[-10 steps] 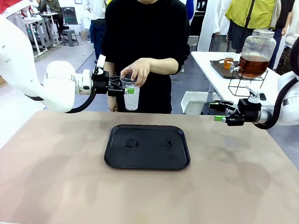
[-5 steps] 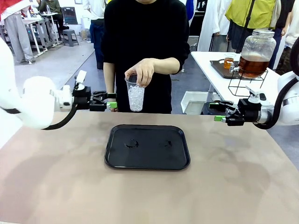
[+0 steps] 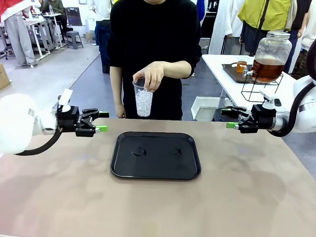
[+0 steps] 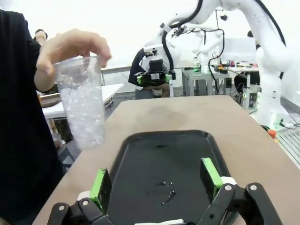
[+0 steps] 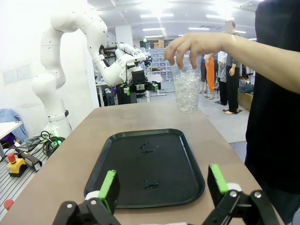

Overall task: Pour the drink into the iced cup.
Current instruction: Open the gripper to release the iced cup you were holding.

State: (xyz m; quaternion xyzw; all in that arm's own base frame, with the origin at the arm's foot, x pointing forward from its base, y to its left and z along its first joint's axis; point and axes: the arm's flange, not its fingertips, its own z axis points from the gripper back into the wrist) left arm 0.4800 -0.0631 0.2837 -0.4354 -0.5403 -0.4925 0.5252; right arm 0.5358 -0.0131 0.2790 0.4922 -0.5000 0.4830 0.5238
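Two grippers stand with jaws wide and empty: the left gripper (image 3: 98, 121) beside the black tray (image 3: 155, 155), the right gripper (image 3: 231, 118) at the table's right edge. The person's hand (image 3: 149, 75) holds the clear plastic cup (image 3: 143, 100) by its rim, above the tray's far edge, part full of ice. Judged thin-walled, light, easily crushed and slippery if wet: grip low on the wall, gently. The drink (image 3: 267, 69), amber liquid, sits in a heavy-looking glass jar (image 3: 272, 55) on a wire stand, well apart on the rear table.
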